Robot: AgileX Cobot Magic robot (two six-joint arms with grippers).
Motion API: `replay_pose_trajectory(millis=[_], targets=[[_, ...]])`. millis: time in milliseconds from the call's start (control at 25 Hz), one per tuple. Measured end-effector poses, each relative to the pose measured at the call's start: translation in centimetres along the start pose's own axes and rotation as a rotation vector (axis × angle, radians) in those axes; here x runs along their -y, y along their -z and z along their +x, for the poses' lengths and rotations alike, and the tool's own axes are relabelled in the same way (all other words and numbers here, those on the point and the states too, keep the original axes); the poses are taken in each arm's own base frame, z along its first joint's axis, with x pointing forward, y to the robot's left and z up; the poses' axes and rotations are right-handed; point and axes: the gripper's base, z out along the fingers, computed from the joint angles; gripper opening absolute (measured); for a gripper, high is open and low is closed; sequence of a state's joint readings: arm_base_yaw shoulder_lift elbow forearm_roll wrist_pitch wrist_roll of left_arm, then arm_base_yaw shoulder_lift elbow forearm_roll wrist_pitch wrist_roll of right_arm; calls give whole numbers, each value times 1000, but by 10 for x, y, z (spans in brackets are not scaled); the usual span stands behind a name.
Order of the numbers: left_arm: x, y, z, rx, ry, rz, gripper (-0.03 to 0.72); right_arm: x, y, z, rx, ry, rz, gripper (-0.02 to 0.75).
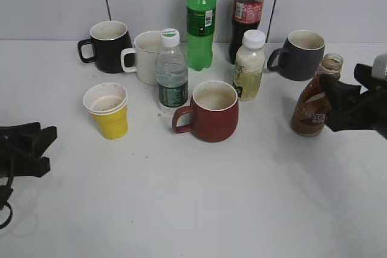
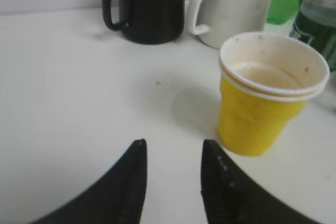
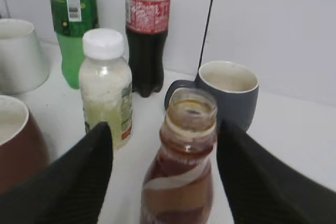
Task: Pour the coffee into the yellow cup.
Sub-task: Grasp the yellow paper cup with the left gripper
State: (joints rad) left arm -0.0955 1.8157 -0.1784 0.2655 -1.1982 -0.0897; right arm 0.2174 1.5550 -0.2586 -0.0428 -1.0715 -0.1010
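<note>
the red mug (image 1: 208,112) stands near the middle of the white table (image 1: 199,203), handle pointing toward the yellow cup (image 1: 109,111), which sits upright well to the left of it on the bare tabletop. the yellow cup is open-topped, with a white rim and a white, faintly stained inside; in the left wrist view it stands just ahead and to the right of the black fingertips (image 2: 134,174). the left gripper (image 1: 37,143) hovers low at the table's left edge, further left of the red mug than the cup is; its jaws are spread a little with only bare table between them, and they hold nothing.

the coffee (image 1: 314,98) stands upright well to the right of the red mug, uncapped, its brown-and-white swirl label facing forward. the right gripper (image 1: 338,104) is at the bottle; in the right wrist view its jaws are wide apart, one finger (image 3: 79,182) on each side of the bottle's body (image 3: 181,182) with a visible gap on both sides, so they are not pinching it.

behind the red mug stand a clear water bottle (image 1: 172,72) and a white-capped bottle of pale drink (image 1: 249,64). further back are a black mug (image 1: 109,46), a white mug (image 1: 145,57), a green bottle (image 1: 201,19), a dark cola bottle (image 1: 246,13) with a red label, and a grey mug (image 1: 300,55) just behind the coffee.
</note>
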Motion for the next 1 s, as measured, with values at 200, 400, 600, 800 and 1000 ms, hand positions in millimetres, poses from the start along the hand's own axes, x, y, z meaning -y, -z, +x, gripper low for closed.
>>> replay_pose_trajectory(millis=[200, 400, 600, 800, 1000], targets=[[7, -12, 3, -13, -71, 117, 299, -4, -2, 28, -58, -5, -16, 470], [11, -37, 4, 4, -140, 232, 500, -7, -6, 55, -166, -13, -26, 469], [10, -55, 14, -19, -150, 277, 561, -8, -7, 63, -196, -15, -27, 469], [8, -76, 16, -3, -173, 316, 573, -7, -7, 63, -194, -15, -24, 469], [6, -87, 16, 9, -185, 328, 573, -7, -11, 61, -181, -15, -23, 470]])
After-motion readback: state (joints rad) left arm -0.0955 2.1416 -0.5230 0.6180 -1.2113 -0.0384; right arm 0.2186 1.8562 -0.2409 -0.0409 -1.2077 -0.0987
